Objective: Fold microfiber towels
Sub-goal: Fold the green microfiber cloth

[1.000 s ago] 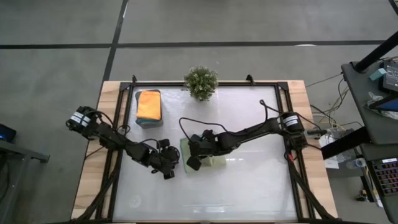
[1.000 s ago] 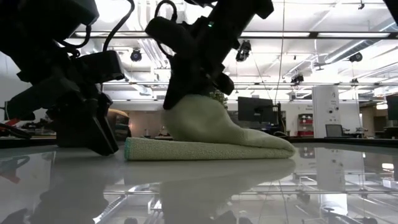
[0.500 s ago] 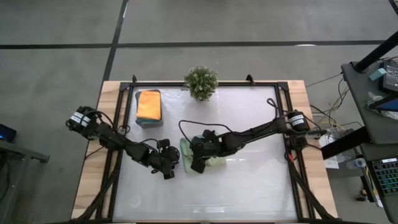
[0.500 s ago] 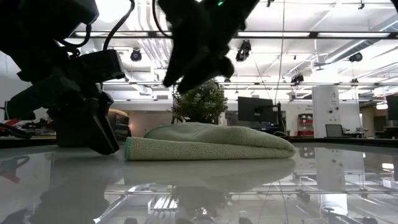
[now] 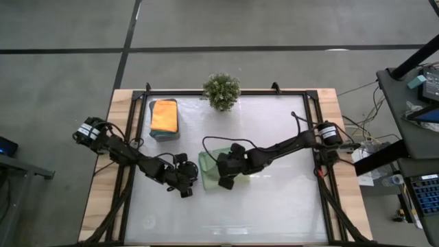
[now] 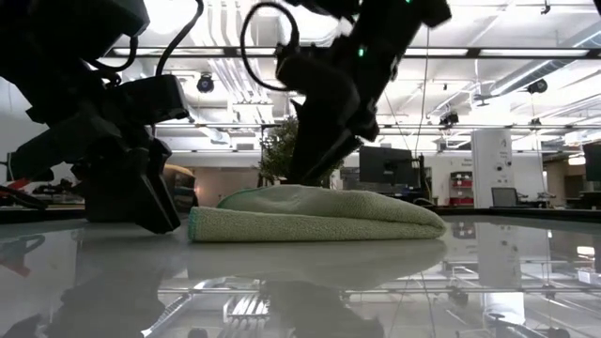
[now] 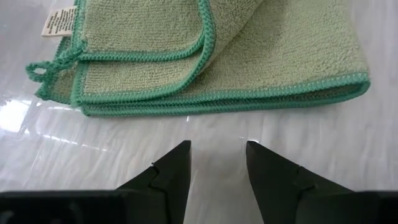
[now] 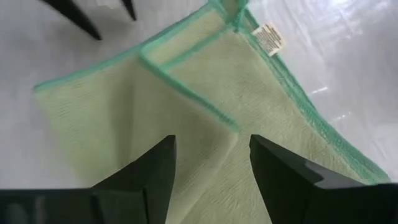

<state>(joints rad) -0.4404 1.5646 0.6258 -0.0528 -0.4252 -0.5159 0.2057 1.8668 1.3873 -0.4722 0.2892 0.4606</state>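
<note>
Lying folded mid-counter: sage-green towel (image 5: 211,167), white tag (image 8: 268,37) showing. Right gripper (image 5: 226,182) above it, fingers spread, holding nothing. Left gripper (image 5: 186,185) just beside its edge, fingers parted, empty. Orange towel (image 5: 164,115) stacked far-left; plant (image 5: 221,90) at back edge.

A pale sage-green microfiber towel (image 5: 209,167) lay folded flat near the middle of the table, its layers edged in darker green stitching, a small white tag (image 7: 57,21) and a loop at one corner. An orange towel (image 5: 164,115) sat folded on a stack near the table's far left corner.
</note>
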